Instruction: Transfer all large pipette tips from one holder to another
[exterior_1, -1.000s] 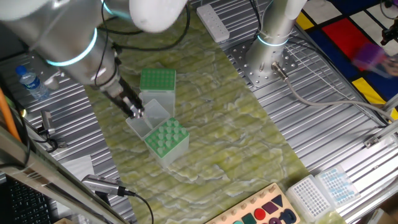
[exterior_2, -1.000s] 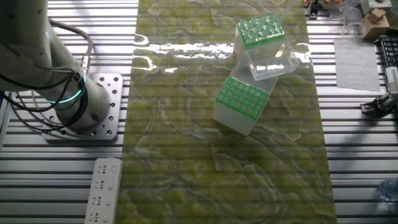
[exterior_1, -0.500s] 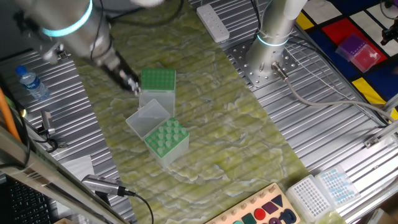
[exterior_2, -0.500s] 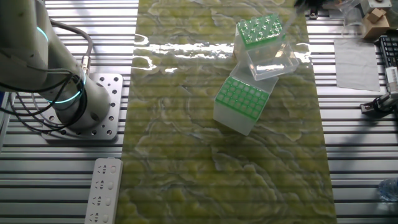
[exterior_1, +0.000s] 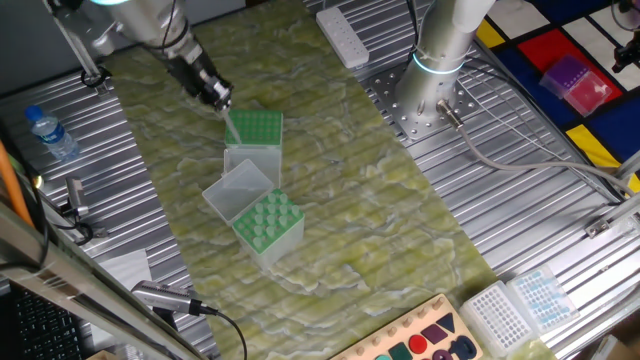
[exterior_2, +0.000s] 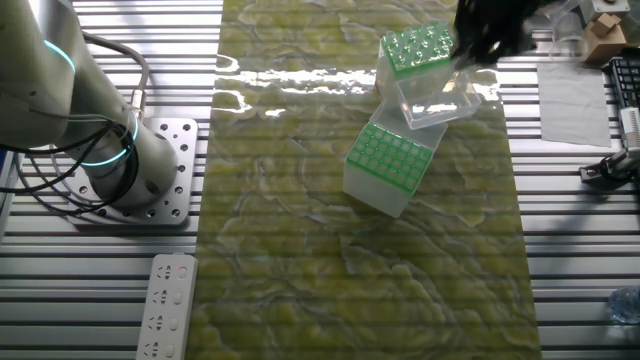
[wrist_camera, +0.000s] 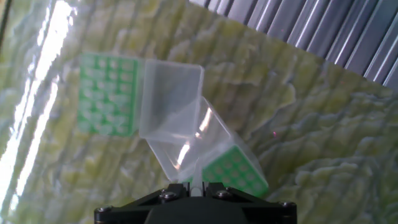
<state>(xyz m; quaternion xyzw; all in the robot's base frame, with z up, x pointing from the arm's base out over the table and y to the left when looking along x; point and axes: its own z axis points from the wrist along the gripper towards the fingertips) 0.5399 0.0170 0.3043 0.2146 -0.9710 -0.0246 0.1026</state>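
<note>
Tips (exterior_1: 266, 220) | in green rack (exterior_1: 268, 228), well below-front of gripper (exterior_1: 219, 98) | gripper above other rack (exterior_1: 253, 130) | jaw state: nearly closed, holding a tip

The hand (exterior_2: 480, 35) is a dark motion blur in the other fixed view, so its fingers cannot be told open or closed there. In the hand view the dark base shows, cut off by the bottom edge, with the finger ends closed on a pale pipette tip. Individual large pipette tips (exterior_1: 266, 217) can be distinguished.
</note>
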